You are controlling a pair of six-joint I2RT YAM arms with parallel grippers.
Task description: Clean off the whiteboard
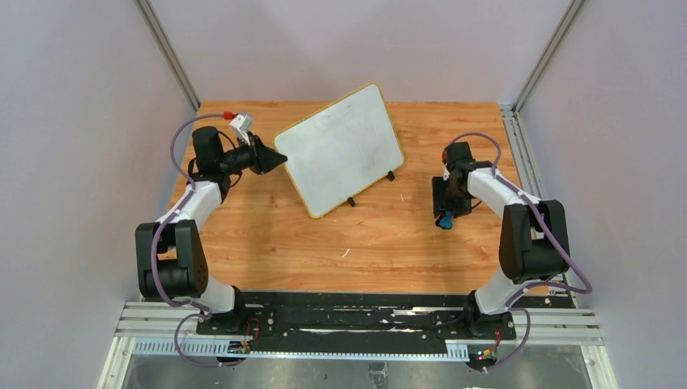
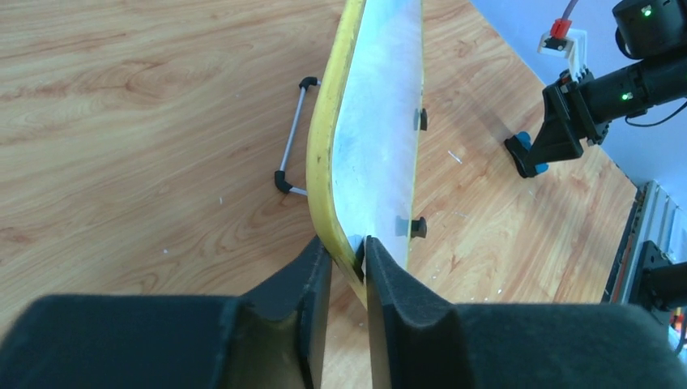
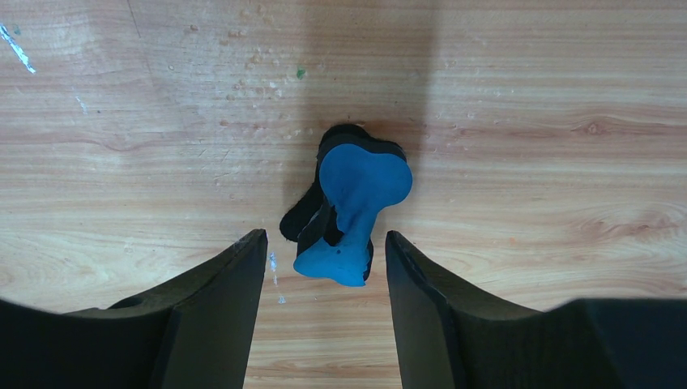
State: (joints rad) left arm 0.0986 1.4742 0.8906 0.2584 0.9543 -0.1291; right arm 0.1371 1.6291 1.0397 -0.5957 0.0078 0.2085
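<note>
Whiteboard (image 1: 340,150) blocks centre — near tabletop (image 1: 340,251) passable.

From my remote seat, the wooden table (image 1: 324,251) has a small eraser (image 3: 348,211) lying flat near its right edge, about halfway between the far and near edges, with a blue bone-shaped top over black layers that stick out a bit underneath. The wood is kinda grubby: a white sliver (image 1: 346,253) sits toward the near edge around the middle, and there's a tiny green speck (image 3: 300,73) close to the eraser. An aluminium rail (image 1: 510,138) runs along the right edge, a black plate (image 1: 348,312) along the near edge, and plain grey walls (image 1: 73,121) box in the other sides.
</note>
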